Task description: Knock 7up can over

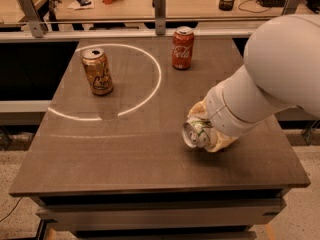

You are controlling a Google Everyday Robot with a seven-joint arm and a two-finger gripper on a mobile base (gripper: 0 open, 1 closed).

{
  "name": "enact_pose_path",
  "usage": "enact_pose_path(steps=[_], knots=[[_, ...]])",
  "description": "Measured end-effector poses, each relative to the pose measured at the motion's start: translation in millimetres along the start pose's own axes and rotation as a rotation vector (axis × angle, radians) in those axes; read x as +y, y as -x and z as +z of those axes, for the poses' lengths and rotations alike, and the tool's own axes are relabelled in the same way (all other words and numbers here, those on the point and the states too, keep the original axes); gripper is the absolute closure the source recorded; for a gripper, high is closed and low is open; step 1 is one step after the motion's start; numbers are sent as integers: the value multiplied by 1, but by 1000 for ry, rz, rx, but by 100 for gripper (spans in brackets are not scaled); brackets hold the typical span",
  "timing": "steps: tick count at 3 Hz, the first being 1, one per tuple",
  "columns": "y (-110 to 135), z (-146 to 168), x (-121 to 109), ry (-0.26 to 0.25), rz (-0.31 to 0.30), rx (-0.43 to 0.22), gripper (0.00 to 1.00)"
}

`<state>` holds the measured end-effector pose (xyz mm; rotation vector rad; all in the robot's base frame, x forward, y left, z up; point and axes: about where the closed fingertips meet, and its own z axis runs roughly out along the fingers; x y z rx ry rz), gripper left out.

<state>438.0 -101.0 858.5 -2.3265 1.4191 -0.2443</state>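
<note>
While white arm extends in from right, gripper sits low over right-front part of counter. Jaws pinching 7up can, tan pads either side. Can tipped, silver top facing camera; contact with counter unclear. Gold can upright far left, red Coca-Cola can upright at back, both well apart.

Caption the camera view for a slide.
Tilted 7up can in the gripper, table's right; gold can, Coca-Cola can stand upright.
</note>
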Motion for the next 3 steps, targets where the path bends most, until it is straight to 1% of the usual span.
enact_pose_path(steps=[1, 2, 3], knots=[[1, 9, 6, 29, -11, 5, 100], [-1, 16, 6, 99, 36, -3, 82], [1, 14, 10, 112, 47, 0, 59]])
